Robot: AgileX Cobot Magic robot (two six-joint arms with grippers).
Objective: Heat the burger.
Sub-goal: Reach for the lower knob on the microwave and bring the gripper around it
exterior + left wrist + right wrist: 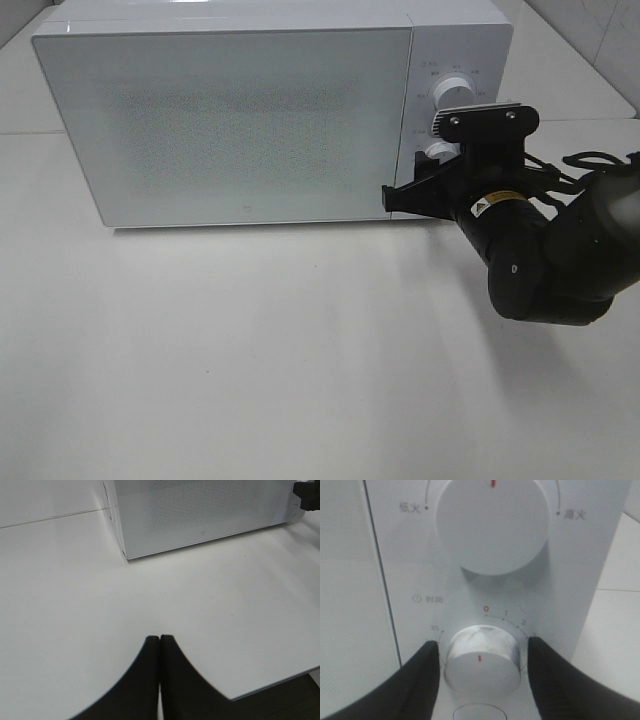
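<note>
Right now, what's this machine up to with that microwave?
The robot's right gripper is at the control panel of the microwave. Its jaws are open on either side of the lower timer knob, ready to grip it. The microwave door is closed, and no burger can be seen from outside. The left gripper is shut and sits over the table in front of the microwave, handling nothing.

My right arm (545,250) extended forward, my right gripper (482,642) with jaws held apart, my left gripper (160,638) with fingertips pressed together
</note>
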